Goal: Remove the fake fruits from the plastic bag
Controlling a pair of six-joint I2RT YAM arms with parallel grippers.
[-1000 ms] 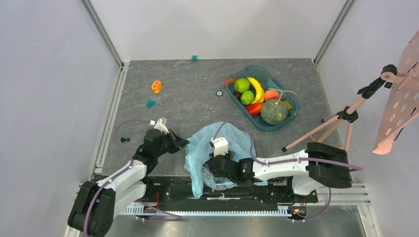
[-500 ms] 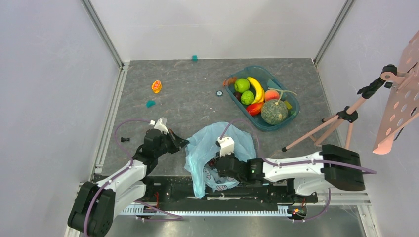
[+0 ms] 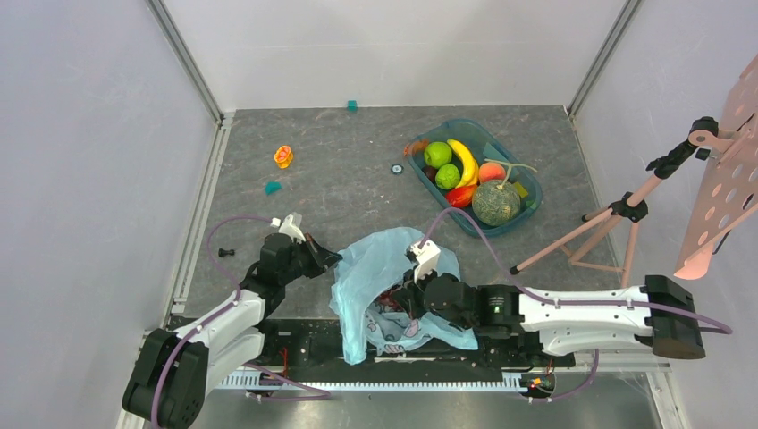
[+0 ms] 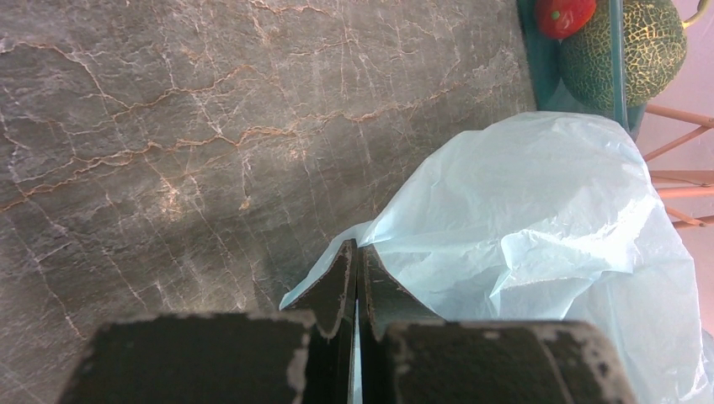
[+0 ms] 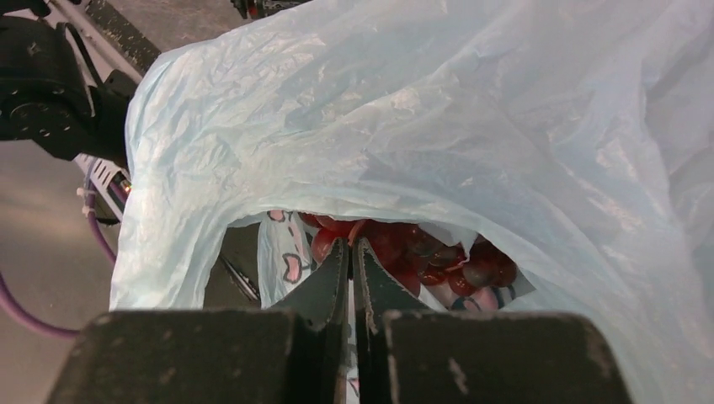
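Observation:
The light-blue plastic bag lies crumpled at the near edge of the table. My left gripper is shut on its left edge, and a sliver of film shows between the fingers in the left wrist view. My right gripper is at the bag's mouth, shut, with its tips pinching the top of the dark purple-red grape bunch inside the bag. The melon, green apple and peach lie in the teal tray.
The tray also holds a banana and a red mango. A pink tripod and a perforated board stand at the right. A small orange item, teal bits and a black screw lie on the left.
My right arm has risen and its gripper has turned a little at the bag mouth. The bag has bunched up. The left arm has not moved.

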